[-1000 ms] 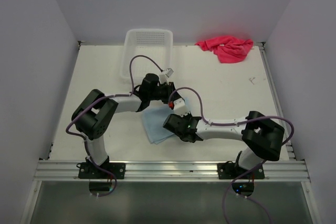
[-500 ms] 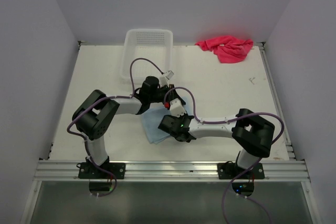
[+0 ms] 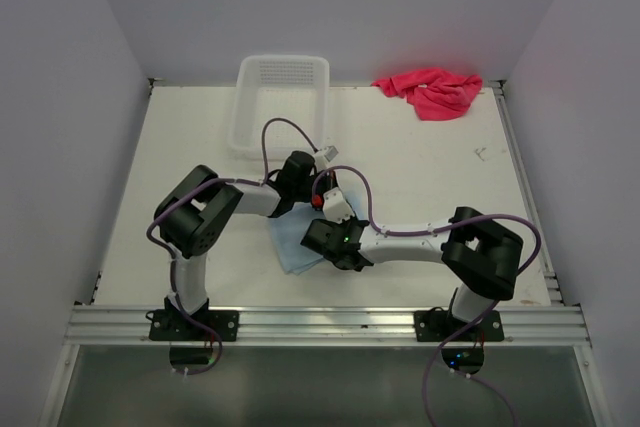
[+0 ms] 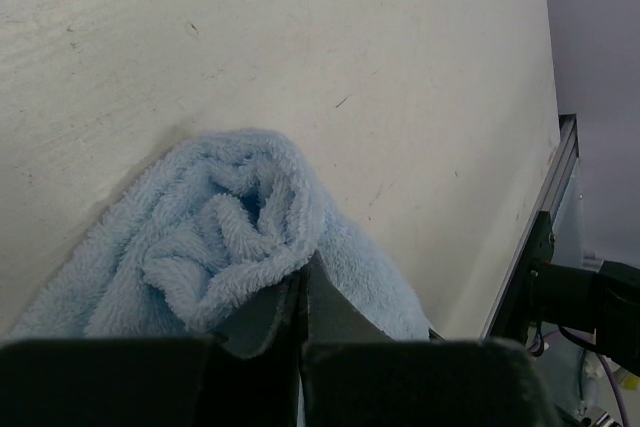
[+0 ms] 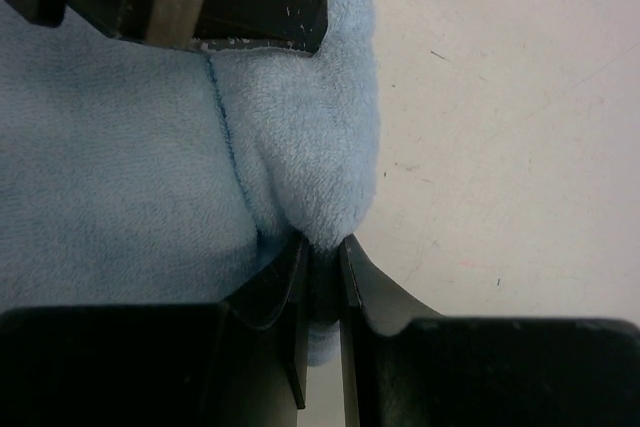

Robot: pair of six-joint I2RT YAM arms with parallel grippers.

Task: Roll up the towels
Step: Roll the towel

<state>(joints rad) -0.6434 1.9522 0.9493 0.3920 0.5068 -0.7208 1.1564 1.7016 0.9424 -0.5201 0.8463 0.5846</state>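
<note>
The light blue towel (image 3: 292, 250) lies bunched near the table's front middle, between both arms. My right gripper (image 5: 322, 252) is shut on a folded edge of the light blue towel (image 5: 120, 177); from above, the right gripper (image 3: 314, 236) sits on the cloth's right side. My left gripper (image 4: 302, 275) is shut, its fingers pressed together with nothing between them. Their tips rest against a loosely curled end of the light blue towel (image 4: 235, 217). In the top view the left gripper (image 3: 312, 188) is at the cloth's far edge. The pink-red towel (image 3: 432, 90) lies crumpled at the far right.
A white mesh basket (image 3: 283, 97) stands at the far edge, left of centre. The two wrists are close together over the blue cloth, with cables looping above them. A metal rail (image 3: 330, 325) runs along the near edge.
My left gripper has closed fully and its arm has lowered toward the blue towel. The right arm drew in leftward with the cloth's edge, then held still.
</note>
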